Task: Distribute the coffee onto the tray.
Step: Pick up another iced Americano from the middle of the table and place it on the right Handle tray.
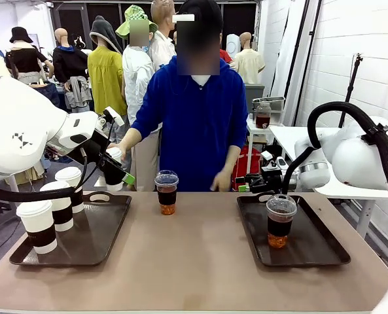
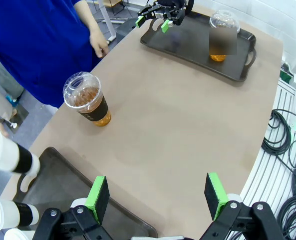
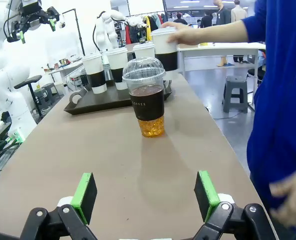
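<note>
The left tool [image 2: 156,196] hangs with fingers apart over the left tray [image 1: 95,242], which carries three white cups [image 1: 59,204]. The right tool [image 3: 145,196], also spread, faces a clear cup [image 3: 147,102] standing on the desk [image 1: 194,268] straight ahead, well apart. A second clear cup [image 1: 280,221] sits on the right tray [image 1: 311,245].

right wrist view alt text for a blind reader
A clear domed cup of amber drink stands on the table ahead of the open right gripper. Behind it, white cups sit on a dark tray; a person's hand holds another white cup.
</note>
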Controlling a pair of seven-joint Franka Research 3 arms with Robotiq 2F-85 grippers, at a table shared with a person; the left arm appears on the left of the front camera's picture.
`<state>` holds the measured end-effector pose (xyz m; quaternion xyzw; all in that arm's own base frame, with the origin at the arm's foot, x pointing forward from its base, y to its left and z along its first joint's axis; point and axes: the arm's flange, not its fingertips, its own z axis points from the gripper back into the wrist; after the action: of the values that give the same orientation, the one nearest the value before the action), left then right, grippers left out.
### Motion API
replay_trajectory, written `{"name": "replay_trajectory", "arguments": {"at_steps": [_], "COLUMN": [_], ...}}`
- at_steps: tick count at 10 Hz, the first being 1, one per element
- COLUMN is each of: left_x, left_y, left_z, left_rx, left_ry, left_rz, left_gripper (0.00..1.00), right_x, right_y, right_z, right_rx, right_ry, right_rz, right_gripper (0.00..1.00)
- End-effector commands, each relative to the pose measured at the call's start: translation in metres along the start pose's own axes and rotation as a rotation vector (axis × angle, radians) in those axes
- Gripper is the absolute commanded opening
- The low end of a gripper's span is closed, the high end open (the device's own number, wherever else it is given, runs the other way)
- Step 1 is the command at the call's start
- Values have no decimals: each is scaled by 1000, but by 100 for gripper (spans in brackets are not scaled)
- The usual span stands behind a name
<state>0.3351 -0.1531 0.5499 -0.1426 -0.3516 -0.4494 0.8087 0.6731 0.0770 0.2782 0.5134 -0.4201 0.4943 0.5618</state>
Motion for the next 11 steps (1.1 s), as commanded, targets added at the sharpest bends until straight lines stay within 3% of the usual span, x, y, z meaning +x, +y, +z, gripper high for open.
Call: {"name": "replay_trajectory", "arguments": {"at_steps": [1, 7, 11], "left_x": [-1, -1, -1], "left_y": [2, 2, 2], "left_z": [0, 0, 0], "left_rx": [-5, -5, -5], "left_ry": [-4, -4, -4], "left_rz": [-12, -12, -12], "left_gripper": [100, 100, 100], "right_x": [0, 0, 11], "right_y": [0, 0, -1], "right_z": [0, 0, -55], "right_rx": [0, 0, 10], "right_ry": [0, 0, -7], "right_rz": [1, 0, -20], "right_gripper": [100, 100, 100]}}
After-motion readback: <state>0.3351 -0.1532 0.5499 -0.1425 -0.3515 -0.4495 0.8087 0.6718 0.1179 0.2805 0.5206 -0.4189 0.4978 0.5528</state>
